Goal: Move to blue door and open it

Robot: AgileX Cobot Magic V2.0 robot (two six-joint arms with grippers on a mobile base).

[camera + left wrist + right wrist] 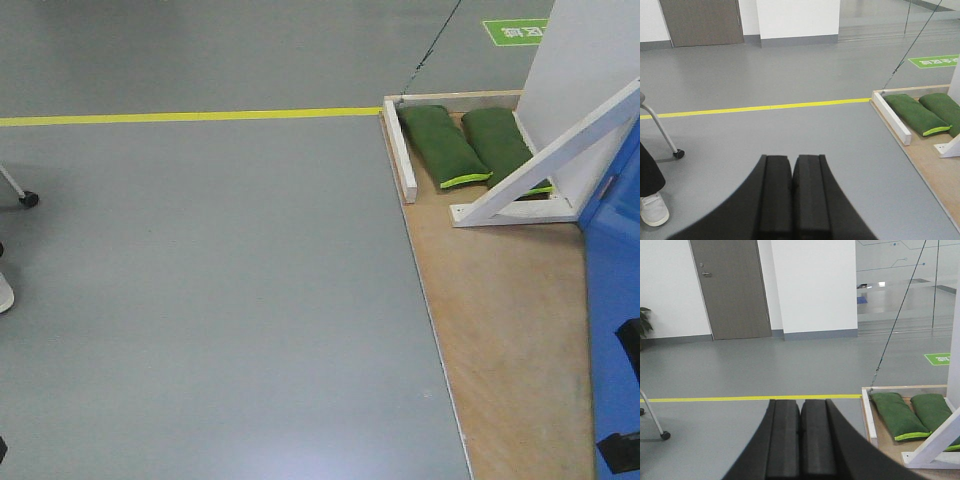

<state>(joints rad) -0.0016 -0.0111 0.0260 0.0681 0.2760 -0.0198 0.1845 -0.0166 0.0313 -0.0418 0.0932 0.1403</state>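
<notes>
— At the right edge of the front view, which item is the target?
— Blue door (612, 320). Quantity: one. Only a glossy blue strip of it shows, cut off by the frame. It stands on the wood platform (500, 340), just beside the foot of the white brace (545, 160).

— Count the items on the platform.
— Sandbags: two, green, lying flat and side by side, touching. The left bag (443, 147) sits next to the white rail (402, 150). The right bag (500, 145) has its near end under the brace. Brace: one, slanting up to one white panel (590, 60).

— Does anything contain them?
— No closed container. The rail and the back edge form one corner bay; both bags lie in it.

— State of the left gripper (792, 195)?
— Jaws pressed together, pads touching, nothing held. It hangs above grey floor (790, 125).

— Right gripper (800, 440)?
— Same condition: jaws together, nothing held.

— Floor items?
— Yellow line (190, 116): one, ending at the platform corner. Green sign (515, 31): one. Caster (29, 199): one, far left. Shoe (654, 209): one, white.
</notes>
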